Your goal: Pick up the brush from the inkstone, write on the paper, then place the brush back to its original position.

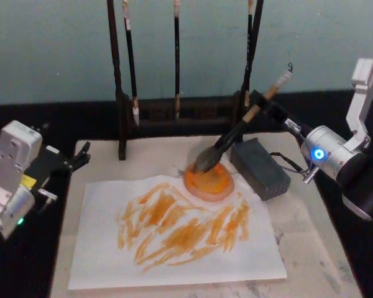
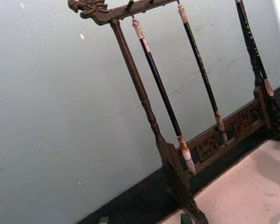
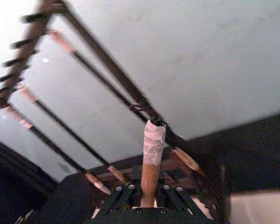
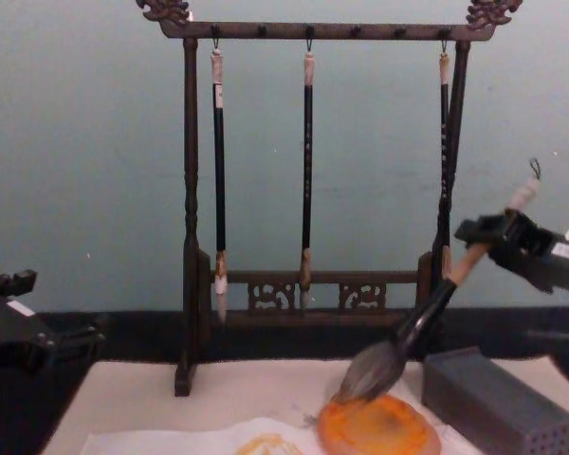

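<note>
- Thick calligraphy brush (image 1: 241, 128) with bushy grey-black bristles, a black lower shaft, a tan wooden handle and a white end cap with a loop. Bristle tip rests on the small round flat orange inkstone (image 1: 210, 181). The rest is off the bench.
- Long axis: slanted, running from the bristles on the dish up and back toward the robot's right. The cap is the highest point.
- Right gripper (image 1: 268, 107) has its jaws pinching the tan handle just below the cap. The right wrist view shows the wood clamped between them (image 3: 149, 179).
- The brush hangs down and left from the jaws, so the right arm is the working arm and far nearer.
- Thin white paper (image 1: 105, 261) carries streaky yellow-orange strokes. It lies nearer the robot and to the left of the dish, with its far edge at the dish.
- Judgement: marks are already on the sheet and the tip is on the dish, so this looks like the put-back start. All that's left is to lift the brush and hang it on the rack.
- Grey perforated rectangular block (image 1: 261, 167) sits just beside the dish on its right, under the shaft. It could snag the shaft as the brush is lifted.
- Dark carved wooden rack (image 4: 192, 190) behind holds three slim dark hanging brushes (image 4: 307, 161).
- Cream-beige mat (image 1: 326, 248) lies under everything and looks matte.
- Left gripper (image 1: 84, 156) is parked at the mat's left edge with jaws spread, well apart from the brush.
</note>
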### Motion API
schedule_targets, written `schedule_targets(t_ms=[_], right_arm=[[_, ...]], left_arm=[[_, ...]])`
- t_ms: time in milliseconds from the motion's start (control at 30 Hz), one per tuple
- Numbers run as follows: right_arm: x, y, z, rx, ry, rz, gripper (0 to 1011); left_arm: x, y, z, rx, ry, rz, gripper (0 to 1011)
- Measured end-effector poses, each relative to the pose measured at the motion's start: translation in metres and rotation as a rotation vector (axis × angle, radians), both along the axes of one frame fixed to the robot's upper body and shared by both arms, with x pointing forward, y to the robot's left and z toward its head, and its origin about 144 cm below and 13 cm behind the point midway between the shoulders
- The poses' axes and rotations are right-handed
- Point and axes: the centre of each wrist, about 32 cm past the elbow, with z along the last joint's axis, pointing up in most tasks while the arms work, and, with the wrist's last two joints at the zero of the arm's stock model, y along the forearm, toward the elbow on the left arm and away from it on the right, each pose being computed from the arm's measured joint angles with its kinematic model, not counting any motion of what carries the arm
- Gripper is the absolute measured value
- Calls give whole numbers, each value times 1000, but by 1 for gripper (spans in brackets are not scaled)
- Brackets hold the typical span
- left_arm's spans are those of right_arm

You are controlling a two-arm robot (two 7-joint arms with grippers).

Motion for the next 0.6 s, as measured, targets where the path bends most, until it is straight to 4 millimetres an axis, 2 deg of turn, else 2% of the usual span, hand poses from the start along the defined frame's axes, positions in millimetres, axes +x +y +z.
schedule_targets(t_ms=[600], right_arm=[[-28,16,31,-264,-276,153,169]], left_arm=[[0,0,0,0,0,0,1001]])
